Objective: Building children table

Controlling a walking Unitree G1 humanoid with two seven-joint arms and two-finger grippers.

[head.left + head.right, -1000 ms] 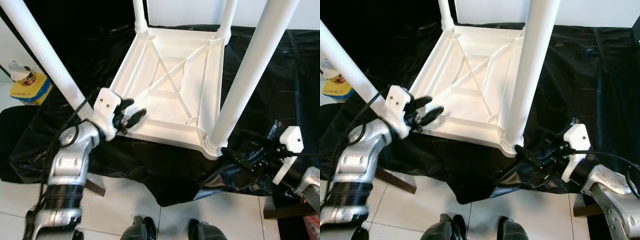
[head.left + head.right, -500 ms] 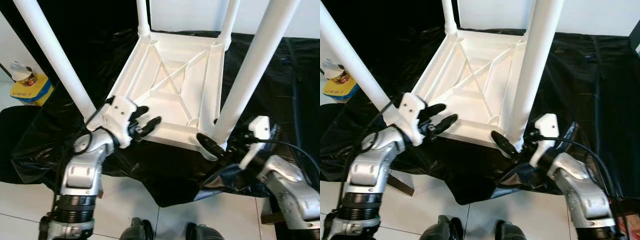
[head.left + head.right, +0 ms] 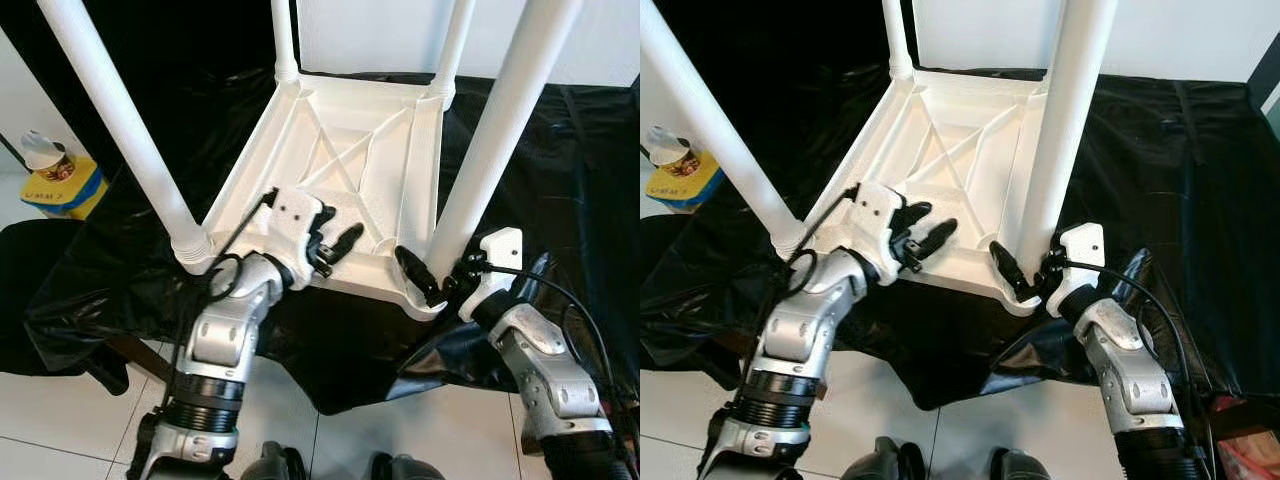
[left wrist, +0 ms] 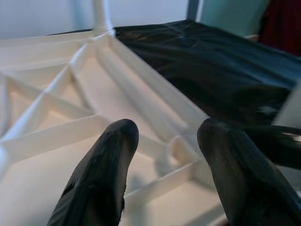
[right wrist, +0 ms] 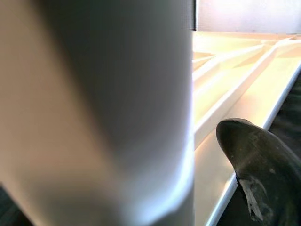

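1. Far left, on the floor: a yellow and blue box [image 3: 62, 186] with a small open tin [image 3: 42, 153] sitting on top of it.
2. A black plastic sheet [image 3: 560, 160] covers the counter and hangs over its near edge.
3. The white kids' table [image 3: 345, 170] lies upside down on the sheet, ribbed underside facing up, with a cross brace in the middle.
4. Four white legs stand up from its corners. The near-left leg [image 3: 120, 125] leans out to the left; the near-right leg [image 3: 495, 130] rises steeply.
5. The left gripper [image 3: 338, 243] is over the near edge of the table underside, between the two near legs. Its fingers [image 4: 101, 174] are spread with nothing between them, just above the ribs.
6. The right gripper [image 3: 418, 277] is at the near-right corner, at the base of the near-right leg. One finger [image 3: 412, 274] lies against the corner socket on the inner side.
7. In the right wrist view the leg is right up against the camera, with one finger [image 5: 261, 165] beside it. The second finger is hidden, so I cannot tell whether that gripper actually clamps the leg.
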